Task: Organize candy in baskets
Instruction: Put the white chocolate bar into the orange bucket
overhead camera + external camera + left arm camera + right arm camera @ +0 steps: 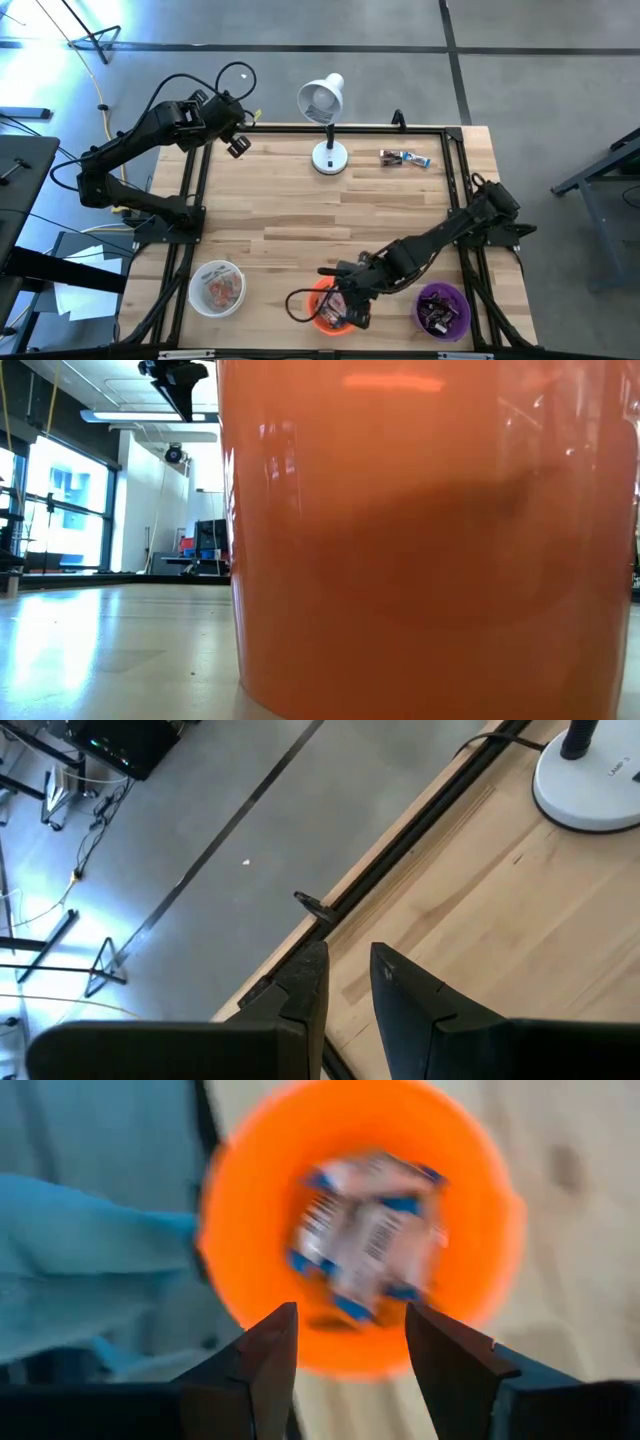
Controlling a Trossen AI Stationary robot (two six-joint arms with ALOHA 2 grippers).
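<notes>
**Kid:** What do you see from up high?

**Robot:** My right pincer point(345, 305) hangs over the orange basket point(318, 296) at the near edge of the table point(300, 215). The white basket point(217, 288) is off to one side of it and the purple basket point(441, 311) to the other, and both have candy inside. Two candies point(404, 158) lie far away by the back edge, near the lamp point(325, 125). My left pincer point(238, 146) waits up at the far corner.

**Kid:** And from down low?

**Robot:** Mostly the orange basket's wall point(430, 540), very close. It fills about two thirds of the picture.

**Kid:** What does your left wrist see?

**Robot:** My left pincer point(348, 982) has only a narrow gap and holds nothing. It hangs over the table edge, with the lamp's foot point(590, 785) near.

**Kid:** And your right wrist?

**Robot:** My right pincer point(350, 1350) is wide apart and empty. Right below it sits the orange basket point(250, 1200) with blue and white candies point(365, 1235) piled in the middle.

**Kid:** What could go wrong?

**Robot:** I think I am low over the basket. If I swing away sideways, a finger could catch the rim and tip it, and the candies would spill. Also, the two candies at the back are a long reach, and the lamp stands close to them, so my arm could bump it.
</notes>
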